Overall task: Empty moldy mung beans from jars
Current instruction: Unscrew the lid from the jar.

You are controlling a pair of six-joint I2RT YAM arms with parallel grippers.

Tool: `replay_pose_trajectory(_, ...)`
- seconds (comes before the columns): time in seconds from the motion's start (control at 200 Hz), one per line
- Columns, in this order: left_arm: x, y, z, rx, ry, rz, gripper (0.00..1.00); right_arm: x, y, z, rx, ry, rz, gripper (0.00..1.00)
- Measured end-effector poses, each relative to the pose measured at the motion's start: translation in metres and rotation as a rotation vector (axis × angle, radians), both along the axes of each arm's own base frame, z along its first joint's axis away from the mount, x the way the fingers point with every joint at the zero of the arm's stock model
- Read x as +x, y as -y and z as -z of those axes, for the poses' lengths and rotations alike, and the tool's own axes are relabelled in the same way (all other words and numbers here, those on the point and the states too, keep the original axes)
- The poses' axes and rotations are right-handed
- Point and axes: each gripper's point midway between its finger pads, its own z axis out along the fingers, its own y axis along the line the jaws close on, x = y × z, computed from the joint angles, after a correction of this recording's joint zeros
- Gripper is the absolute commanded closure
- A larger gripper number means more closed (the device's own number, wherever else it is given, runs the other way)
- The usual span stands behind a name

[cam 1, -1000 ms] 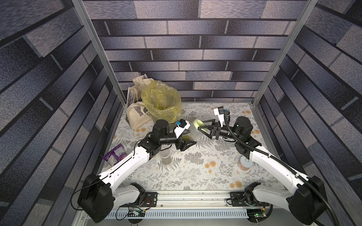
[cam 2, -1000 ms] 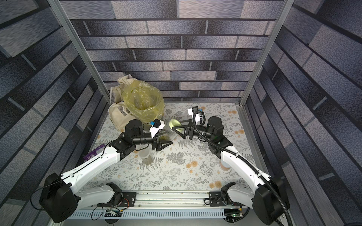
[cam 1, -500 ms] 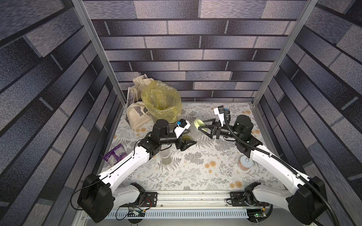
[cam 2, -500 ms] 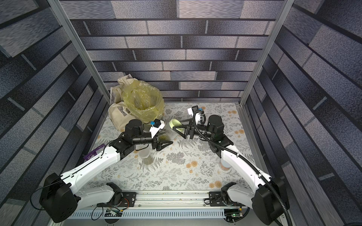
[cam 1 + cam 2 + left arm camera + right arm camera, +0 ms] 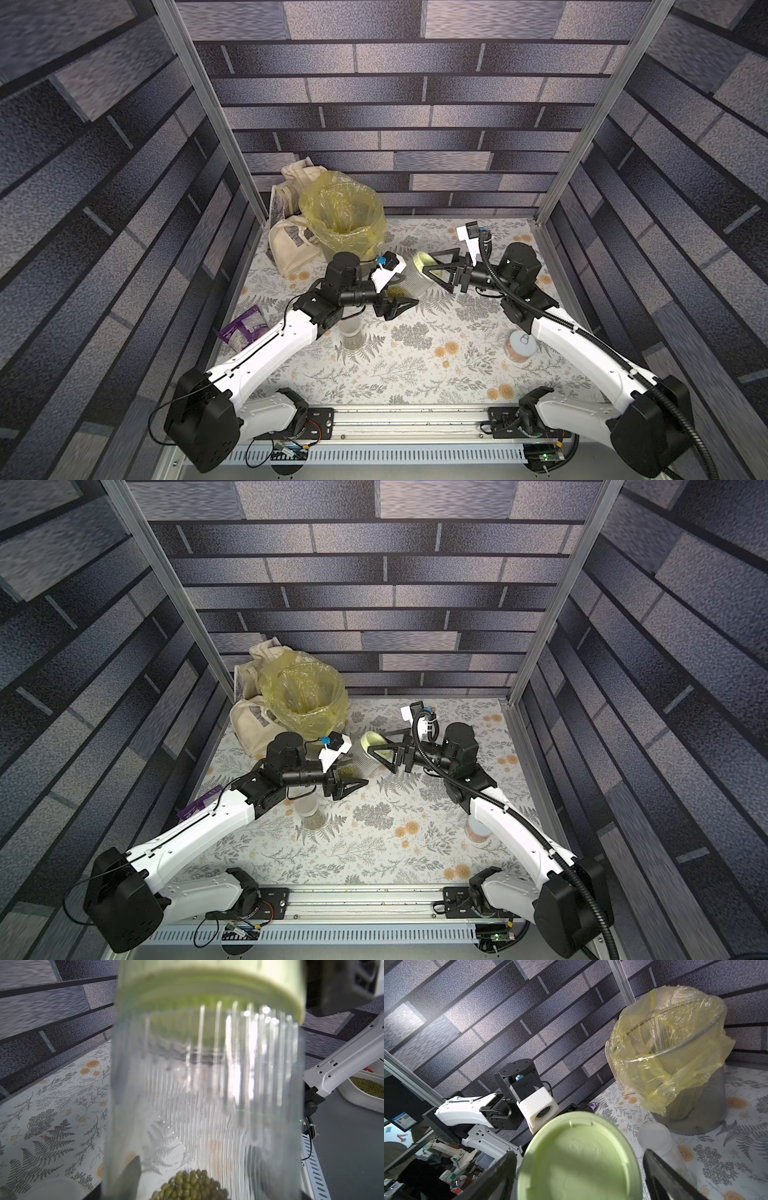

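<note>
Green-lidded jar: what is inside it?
Through the ribbed wall of the green-lidded jar, a small heap of mung beans sits at its base end; the rest looks empty. The pale green lid covers the mouth; the base itself is out of frame.

Both arms are wearing white shells with black joint housings: left arm (image 5: pixel 270 349) lower left of frame, right arm (image 5: pixel 582 353) lower right. Black triangular fingers (image 5: pixel 401 307) are tipping each. White-and-black wrist cameras (image 5: pixel 388 270) are sitting on top, the left one showing a blue connector. Ribbed black conduit (image 5: pixel 490 272) is running along the right arm only.
</note>
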Motion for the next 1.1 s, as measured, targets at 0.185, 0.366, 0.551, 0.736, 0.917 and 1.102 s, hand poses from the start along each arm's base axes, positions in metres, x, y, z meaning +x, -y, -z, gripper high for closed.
replay_pose_trajectory(0.185, -0.002, 0.006, 0.002, 0.021, 0.019, -0.03, 0.49, 0.007, 0.004, -0.014, 0.054, 0.007, 0.042, 0.0)
replay_pose_trajectory(0.366, 0.005, 0.002, -0.003, 0.016, 0.102, -0.137, 0.5, 0.012, 0.012, -0.02, 0.089, -0.013, 0.114, 0.0)
replay_pose_trajectory(0.551, 0.013, 0.013, -0.011, 0.033, 0.235, -0.263, 0.51, 0.0, 0.015, -0.028, 0.092, 0.02, 0.189, 0.0)
replay_pose_trajectory(0.736, 0.028, 0.02, -0.004, 0.082, 0.309, -0.366, 0.52, -0.011, 0.013, -0.036, 0.097, 0.05, 0.226, 0.0)
replay_pose_trajectory(0.917, 0.044, 0.012, -0.002, 0.115, 0.348, -0.468, 0.52, 0.001, 0.017, -0.017, 0.06, 0.001, 0.308, 0.0)
replay_pose_trajectory(1.102, 0.047, 0.01, -0.012, 0.091, 0.374, -0.507, 0.52, 0.011, 0.022, 0.001, 0.03, -0.041, 0.369, 0.0)
